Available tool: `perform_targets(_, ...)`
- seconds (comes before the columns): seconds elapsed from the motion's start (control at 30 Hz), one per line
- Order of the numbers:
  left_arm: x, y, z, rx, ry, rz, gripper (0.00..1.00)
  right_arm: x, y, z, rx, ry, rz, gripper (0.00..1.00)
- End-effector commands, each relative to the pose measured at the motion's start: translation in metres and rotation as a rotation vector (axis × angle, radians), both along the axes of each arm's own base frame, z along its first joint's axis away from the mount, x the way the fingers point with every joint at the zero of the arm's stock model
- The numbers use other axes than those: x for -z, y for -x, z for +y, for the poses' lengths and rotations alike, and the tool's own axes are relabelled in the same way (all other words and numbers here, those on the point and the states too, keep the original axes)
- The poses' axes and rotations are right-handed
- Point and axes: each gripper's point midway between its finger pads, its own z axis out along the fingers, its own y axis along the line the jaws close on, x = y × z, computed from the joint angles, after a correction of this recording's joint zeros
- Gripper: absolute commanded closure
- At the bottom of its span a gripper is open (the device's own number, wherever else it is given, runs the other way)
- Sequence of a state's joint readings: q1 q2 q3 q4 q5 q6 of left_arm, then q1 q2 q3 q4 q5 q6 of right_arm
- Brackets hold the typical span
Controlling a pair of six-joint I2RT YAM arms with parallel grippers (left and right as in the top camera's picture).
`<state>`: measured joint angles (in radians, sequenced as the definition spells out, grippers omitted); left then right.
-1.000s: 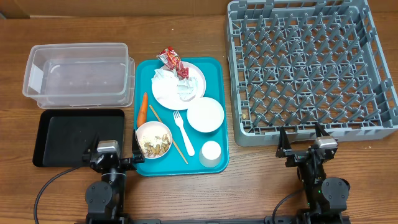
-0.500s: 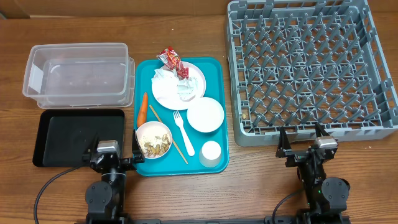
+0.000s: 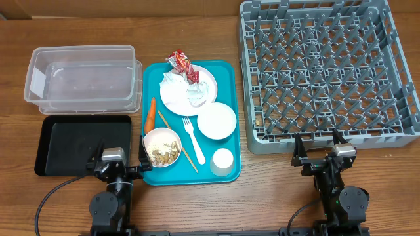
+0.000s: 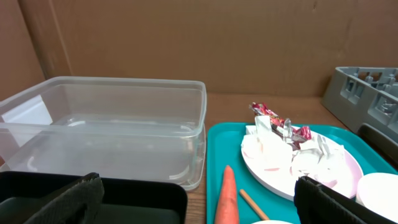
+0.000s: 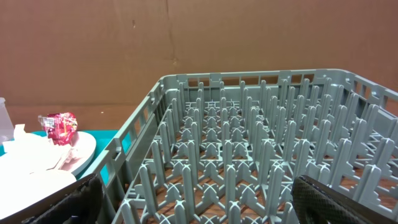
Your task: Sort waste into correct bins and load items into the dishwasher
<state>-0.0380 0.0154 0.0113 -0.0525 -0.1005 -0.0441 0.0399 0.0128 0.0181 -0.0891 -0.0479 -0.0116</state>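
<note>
A teal tray point(image 3: 226, 72) holds a white plate point(image 3: 209, 88) with crumpled napkins point(image 3: 172, 81) and a red wrapper point(image 3: 180, 63), a carrot point(image 3: 151, 113), a bowl of food scraps point(image 3: 161, 147), a white fork point(image 3: 193, 139), a chopstick point(image 3: 177, 136), a small plate point(image 3: 216, 120) and a white cup point(image 3: 222, 161). The grey dishwasher rack point(image 3: 328, 69) is at the right. My left gripper point(image 3: 118, 162) is open and empty at the front of the tray's left corner. My right gripper point(image 3: 321, 149) is open and empty at the rack's front edge.
A clear plastic bin point(image 3: 83, 77) stands at the back left, and a black tray point(image 3: 79, 143) lies in front of it. In the left wrist view the bin point(image 4: 106, 127), the carrot point(image 4: 227, 199) and the wrapper point(image 4: 273, 117) show ahead.
</note>
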Motion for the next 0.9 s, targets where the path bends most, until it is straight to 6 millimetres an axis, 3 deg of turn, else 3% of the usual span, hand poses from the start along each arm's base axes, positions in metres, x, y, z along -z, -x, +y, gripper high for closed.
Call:
perform_targets(0.0,-0.001,0.0,-0.011,0.063,-0.018,-0.008,0.0,0.001,0.0,-0.001,0.003,0.004,-0.008,0.0)
perform_targets(0.2,-0.004,0.002,-0.031,0.18,-0.012,-0.014,0.0,0.001,0.0,-0.001,0.003,0.004,-0.008,0.0)
perform_targets(0.33,-0.022,0.007,-0.042,0.245,-0.007,-0.035,0.0,0.001,0.0,-0.001,0.003,0.004,-0.008,0.0)
perform_targets(0.87,-0.138,0.043,-0.048,0.289,0.02,-0.194,0.0,0.001,0.0,-0.001,0.003,0.004,-0.008,0.0)
